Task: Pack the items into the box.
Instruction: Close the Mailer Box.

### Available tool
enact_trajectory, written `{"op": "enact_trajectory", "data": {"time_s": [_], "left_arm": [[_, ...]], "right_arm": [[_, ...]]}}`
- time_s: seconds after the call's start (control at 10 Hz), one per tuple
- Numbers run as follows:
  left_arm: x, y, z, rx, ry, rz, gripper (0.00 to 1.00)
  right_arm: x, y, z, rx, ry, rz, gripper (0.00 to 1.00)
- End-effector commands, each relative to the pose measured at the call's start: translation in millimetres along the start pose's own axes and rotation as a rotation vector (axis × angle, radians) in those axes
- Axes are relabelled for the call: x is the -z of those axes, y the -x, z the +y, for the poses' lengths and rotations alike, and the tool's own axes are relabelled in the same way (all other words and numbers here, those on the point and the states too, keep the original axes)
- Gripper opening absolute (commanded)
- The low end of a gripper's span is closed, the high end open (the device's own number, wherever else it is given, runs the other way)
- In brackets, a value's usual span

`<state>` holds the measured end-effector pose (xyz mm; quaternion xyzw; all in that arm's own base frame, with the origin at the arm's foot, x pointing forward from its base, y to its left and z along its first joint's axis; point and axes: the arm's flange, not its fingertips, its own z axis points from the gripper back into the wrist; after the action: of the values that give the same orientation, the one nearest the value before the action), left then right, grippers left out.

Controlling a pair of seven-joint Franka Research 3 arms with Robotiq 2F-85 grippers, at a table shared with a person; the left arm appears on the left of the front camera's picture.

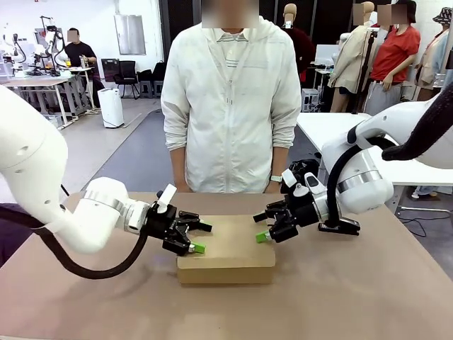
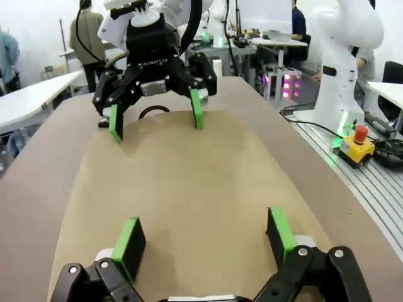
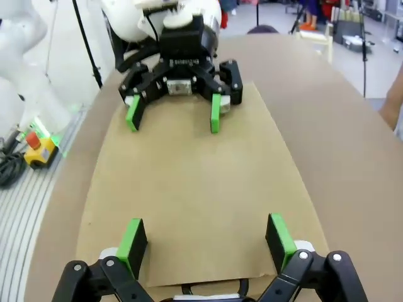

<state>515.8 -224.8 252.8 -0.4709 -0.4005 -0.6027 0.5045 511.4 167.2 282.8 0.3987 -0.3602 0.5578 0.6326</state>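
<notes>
1 box [image 1: 226, 255], 2 grippers, 1 person [image 1: 230, 106]

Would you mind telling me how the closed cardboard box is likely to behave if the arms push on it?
The box looks shallow and flat-bottomed, so it would probably slide rather than tip. Its plain cardboard lid may flex under pressure. Its weight cannot be judged.

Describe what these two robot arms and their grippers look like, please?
Both arms are glossy white with rounded joints and a silver ring at the wrist; a thick black cable loops along each. The left gripper and right gripper are black, angular, two-fingered, with bright green pads. White "ROBOTIQ" lettering marks the gripper body.
</notes>
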Motion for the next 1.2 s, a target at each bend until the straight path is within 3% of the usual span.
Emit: {"op": "enact_trajectory", "data": {"time_s": [0.0,0.3,0.5,0.6,0.7,0.8,0.9,1.1], "left_arm": [[2,17,-4,-0.033,0.023,0.078,1.0],[-14,9,-7,-0.012,-0.004,0.023,1.0],[-34,-14,-16,0.042,-0.049,-0.034,1.0],[-49,-34,-29,0.093,-0.069,-0.099,1.0],[-67,-55,-45,0.091,-0.122,-0.173,1.0],[-84,-70,-58,-0.031,-0.159,-0.283,1.0],[-103,-84,-72,-0.117,-0.091,-0.337,1.0],[-155,-95,-92,-0.466,-0.137,-0.413,1.0]], "right_arm": [[14,10,6,-0.006,0.024,0.026,1.0],[9,9,2,-0.008,0.005,-0.021,1.0],[-7,-14,0,0.007,-0.003,-0.088,1.0],[-22,-33,-2,0.12,-0.011,-0.207,1.0],[-38,-55,-2,0.214,-0.05,-0.232,1.0],[-54,-71,-1,0.318,-0.084,-0.215,1.0],[-74,-83,0,0.468,-0.135,-0.212,1.0],[-125,-86,2,0.834,-0.196,-0.176,1.0]]}}
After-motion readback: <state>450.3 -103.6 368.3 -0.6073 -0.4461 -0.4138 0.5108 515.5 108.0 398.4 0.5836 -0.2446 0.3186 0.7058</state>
